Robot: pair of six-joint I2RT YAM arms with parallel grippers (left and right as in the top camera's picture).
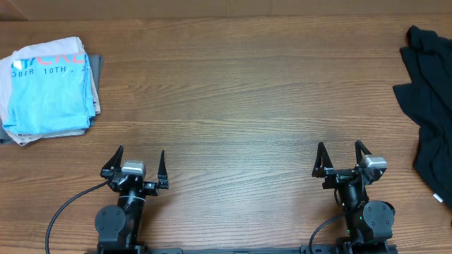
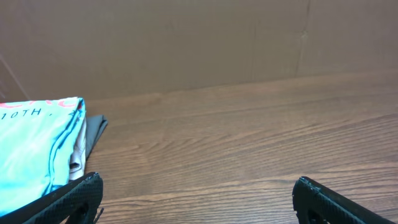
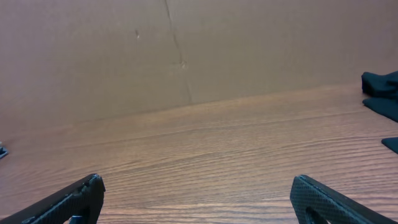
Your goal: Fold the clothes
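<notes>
The light blue T-shirt [image 1: 48, 92] lies folded on top of a small stack at the table's far left, its dark and red lettering facing up; the left wrist view catches its corner [image 2: 34, 146]. My left gripper [image 1: 135, 164] stands open near the front edge, well short of the stack and to its right, with nothing between its fingers. My right gripper [image 1: 342, 157] is open too, at the front right, over bare wood. In both wrist views only the black fingertips [image 2: 78, 193] [image 3: 320, 196] show at the bottom corners.
Beige and grey folded fabric [image 1: 95, 74] sits under the blue shirt. A crumpled black garment [image 1: 431, 99] lies at the table's right edge, its edge seen in the right wrist view [image 3: 382, 93]. A brown cardboard wall [image 2: 186, 43] backs the table.
</notes>
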